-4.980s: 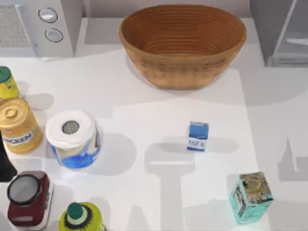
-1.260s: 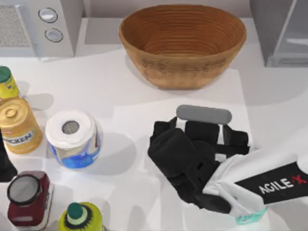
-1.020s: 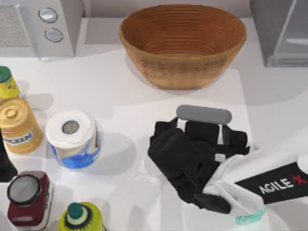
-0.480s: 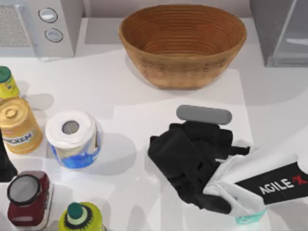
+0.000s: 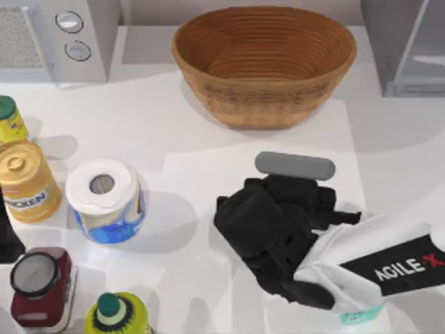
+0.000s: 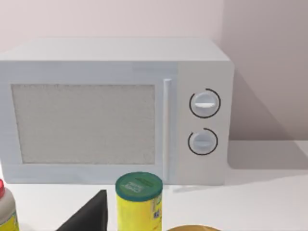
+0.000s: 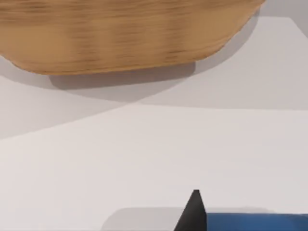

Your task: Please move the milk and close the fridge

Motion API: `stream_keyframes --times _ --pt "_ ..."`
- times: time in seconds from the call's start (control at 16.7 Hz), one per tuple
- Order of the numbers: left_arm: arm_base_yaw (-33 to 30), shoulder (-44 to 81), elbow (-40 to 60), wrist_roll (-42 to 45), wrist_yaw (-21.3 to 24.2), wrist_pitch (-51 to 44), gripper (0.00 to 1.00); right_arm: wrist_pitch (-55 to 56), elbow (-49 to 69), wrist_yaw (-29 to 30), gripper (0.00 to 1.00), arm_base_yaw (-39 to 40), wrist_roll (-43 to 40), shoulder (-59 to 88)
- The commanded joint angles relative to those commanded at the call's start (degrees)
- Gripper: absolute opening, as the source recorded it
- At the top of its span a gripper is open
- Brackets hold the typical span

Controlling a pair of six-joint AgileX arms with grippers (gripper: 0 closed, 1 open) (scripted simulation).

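My right arm reaches in over the table's right front corner, its white link lettered AGILEX, and its black right gripper (image 5: 292, 198) hangs wrist-down over the open tabletop (image 5: 188, 146) just in front of the woven basket (image 5: 264, 62). From above, the gripper's body covers whatever is beneath it. The right wrist view supplies what the top view lacks: one dark fingertip (image 7: 193, 211) pressed against the blue top edge of the milk (image 7: 255, 221), with the basket's wooden wall (image 7: 120, 33) beyond it. Only that one finger shows, so I cannot tell whether the jaws are together on the carton or apart. So the milk stands on the table under the gripper, in front of the basket. The fridge (image 5: 407, 45) stands right of the basket, its pale door panel swung out from the grey body.

The left wrist view faces the microwave (image 6: 115, 110) with two round knobs and a yellow green-capped bottle (image 6: 138, 199) before it; a dark wedge beside the bottle is part of my parked left arm.
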Motion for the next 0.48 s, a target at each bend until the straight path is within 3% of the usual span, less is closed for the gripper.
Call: stream_keyframes --times 0.48 --pt "0.0 0.0 0.0 0.0 0.0 0.0 1.0 -4.49 0.98 -0.08 0.0 -0.14 0.01 -3.52"
